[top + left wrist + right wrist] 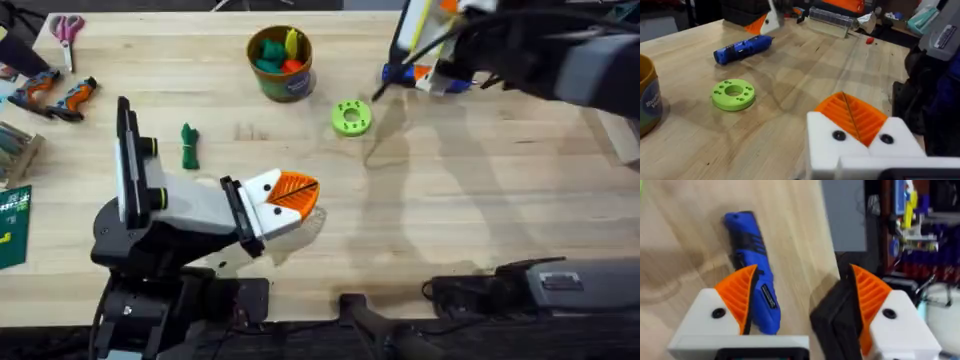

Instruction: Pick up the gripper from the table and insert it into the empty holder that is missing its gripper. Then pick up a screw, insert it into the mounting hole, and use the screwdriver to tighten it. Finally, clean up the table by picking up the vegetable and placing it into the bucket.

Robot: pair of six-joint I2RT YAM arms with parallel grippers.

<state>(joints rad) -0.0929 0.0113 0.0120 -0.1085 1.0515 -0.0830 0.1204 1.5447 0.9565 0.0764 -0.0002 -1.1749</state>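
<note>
The screwdriver [752, 270] lies flat on the counter [480, 190] near its far right edge, partly between the spread fingers of the right end effector [802, 300], closest to one orange pad; nothing is gripped. It is bright blue with a darker band and small pale print too small to read. The left end effector [292, 197] sits near the counter's front edge, orange pads together, holding nothing.

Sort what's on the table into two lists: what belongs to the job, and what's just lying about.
Job:
- screwdriver, between the open right gripper fingers
- vegetable
- bucket

Lying about:
- green disc
- scissors
- toy pieces in the bucket
</note>
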